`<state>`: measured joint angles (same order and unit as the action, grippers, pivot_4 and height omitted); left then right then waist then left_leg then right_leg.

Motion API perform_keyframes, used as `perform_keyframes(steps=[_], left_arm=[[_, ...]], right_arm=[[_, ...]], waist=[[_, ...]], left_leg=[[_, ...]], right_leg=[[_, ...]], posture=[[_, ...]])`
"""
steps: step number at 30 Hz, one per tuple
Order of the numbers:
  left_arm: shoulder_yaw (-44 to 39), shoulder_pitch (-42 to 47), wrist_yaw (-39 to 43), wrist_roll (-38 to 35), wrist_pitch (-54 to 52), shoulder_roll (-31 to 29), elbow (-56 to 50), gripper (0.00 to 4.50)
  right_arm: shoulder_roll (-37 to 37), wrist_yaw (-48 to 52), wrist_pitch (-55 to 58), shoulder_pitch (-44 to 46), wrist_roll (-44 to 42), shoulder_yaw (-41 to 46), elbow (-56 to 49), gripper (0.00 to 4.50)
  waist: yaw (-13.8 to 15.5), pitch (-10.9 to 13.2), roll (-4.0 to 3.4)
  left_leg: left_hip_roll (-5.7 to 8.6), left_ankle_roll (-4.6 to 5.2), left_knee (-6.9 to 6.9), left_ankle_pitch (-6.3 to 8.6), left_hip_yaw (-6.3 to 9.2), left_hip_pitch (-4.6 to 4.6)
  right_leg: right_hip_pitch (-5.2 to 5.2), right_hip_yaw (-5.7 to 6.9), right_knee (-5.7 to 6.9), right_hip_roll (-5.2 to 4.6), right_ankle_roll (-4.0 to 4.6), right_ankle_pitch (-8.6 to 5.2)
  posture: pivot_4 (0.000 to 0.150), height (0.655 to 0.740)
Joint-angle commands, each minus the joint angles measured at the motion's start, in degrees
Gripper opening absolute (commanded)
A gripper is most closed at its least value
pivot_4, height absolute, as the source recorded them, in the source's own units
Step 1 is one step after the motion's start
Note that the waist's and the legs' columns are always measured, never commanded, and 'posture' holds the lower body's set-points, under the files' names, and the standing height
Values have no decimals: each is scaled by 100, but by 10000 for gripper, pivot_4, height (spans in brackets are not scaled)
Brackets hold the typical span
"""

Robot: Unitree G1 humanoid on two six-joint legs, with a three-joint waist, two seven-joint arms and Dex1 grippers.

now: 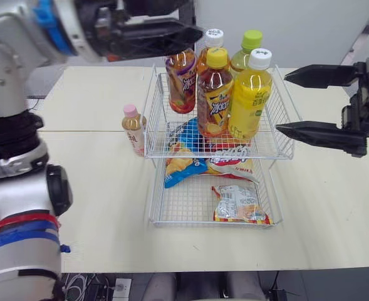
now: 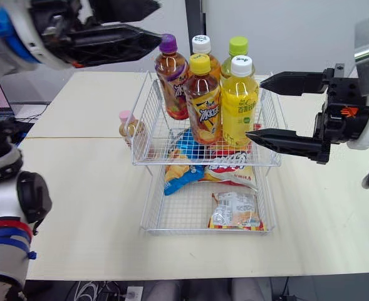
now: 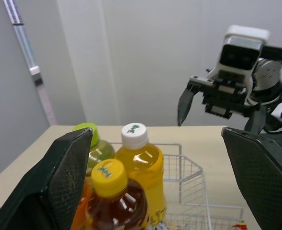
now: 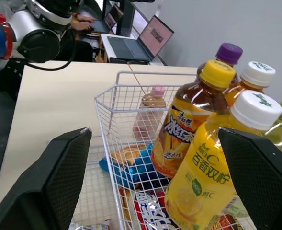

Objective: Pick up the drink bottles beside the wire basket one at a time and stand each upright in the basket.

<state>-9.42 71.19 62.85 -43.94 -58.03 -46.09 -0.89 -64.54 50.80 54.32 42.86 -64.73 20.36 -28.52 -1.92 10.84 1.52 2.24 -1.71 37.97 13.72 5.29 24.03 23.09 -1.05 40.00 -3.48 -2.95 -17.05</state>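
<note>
The left end effector (image 2: 160, 22), open and empty, should descend to the pink-capped bottle (image 1: 134, 128) standing below it, just beside the basket (image 1: 151, 106), and grip it mid-body. The right end effector (image 2: 254, 108) hangs open too.

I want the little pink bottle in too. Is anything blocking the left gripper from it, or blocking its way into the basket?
Nothing visible blocks the left gripper from the pink-capped bottle. To go in, it must clear the side wall of the wire basket beside it; the near left corner inside looks free.
</note>
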Motion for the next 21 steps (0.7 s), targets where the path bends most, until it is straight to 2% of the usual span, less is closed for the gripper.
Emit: perform_keyframes(steps=[1,10,16,21], left_arm=[[-405,-431,-412,240,189,-449,-206,44915],[-1475,-1926,-1316,351,244,-1085,-786,44915],[-2228,-3137,-2039,310,299,-813,-1464,44915],[-2586,-4275,-2140,633,724,-787,-1449,44915]], right_arm=[[42,11,-151,35,-157,16,-181,45000],[524,-6,-349,149,-96,-588,-281,45000],[862,-150,-341,253,-210,-762,-255,45000],[883,-7,-397,309,-195,-774,-175,45000]], waist=[[2,0,0],[8,0,0],[17,0,1],[23,0,0]], left_leg=[[-1,0,0,0,-1,-2],[-2,0,-2,0,-3,2],[-4,0,0,0,0,2],[-3,0,-2,0,-1,2]], right_leg=[[-1,-1,0,1,0,0],[4,-2,-5,-2,0,0],[3,-2,-3,-2,1,1],[4,-1,-3,-3,1,0]], posture=[[1500,7400],[1500,7400],[1500,7400],[1500,7400]])
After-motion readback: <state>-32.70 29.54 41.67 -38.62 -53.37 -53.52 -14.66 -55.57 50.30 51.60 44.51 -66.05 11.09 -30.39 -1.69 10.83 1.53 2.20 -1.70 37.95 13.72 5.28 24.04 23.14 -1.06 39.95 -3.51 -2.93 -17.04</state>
